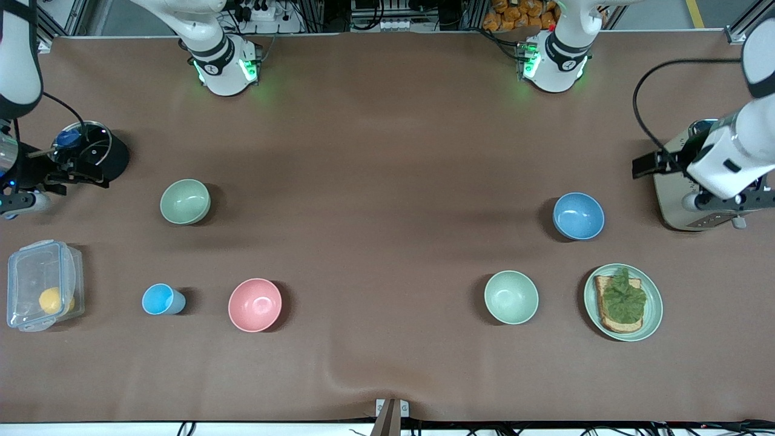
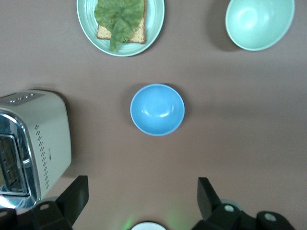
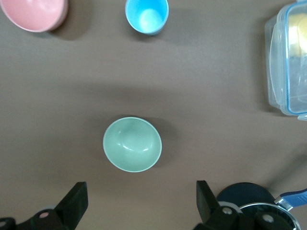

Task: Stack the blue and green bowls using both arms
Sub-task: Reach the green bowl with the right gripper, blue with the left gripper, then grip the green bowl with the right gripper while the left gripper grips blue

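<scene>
The blue bowl (image 1: 578,215) stands upright and empty toward the left arm's end of the table; it also shows in the left wrist view (image 2: 157,109). The sage green bowl (image 1: 185,201) stands upright and empty toward the right arm's end; it also shows in the right wrist view (image 3: 132,143). My left gripper (image 1: 723,206) hangs high by the toaster, open and empty (image 2: 142,187), apart from the blue bowl. My right gripper (image 1: 36,188) hangs high by the black pot, open and empty (image 3: 140,189), apart from the green bowl.
A paler mint bowl (image 1: 511,297) and a mint plate (image 1: 652,315) with toast and lettuce lie nearer the camera than the blue bowl. A toaster (image 1: 684,200), a black pot (image 1: 91,151), a pink bowl (image 1: 255,304), a light-blue cup (image 1: 160,299) and a clear box (image 1: 42,284) also stand on the table.
</scene>
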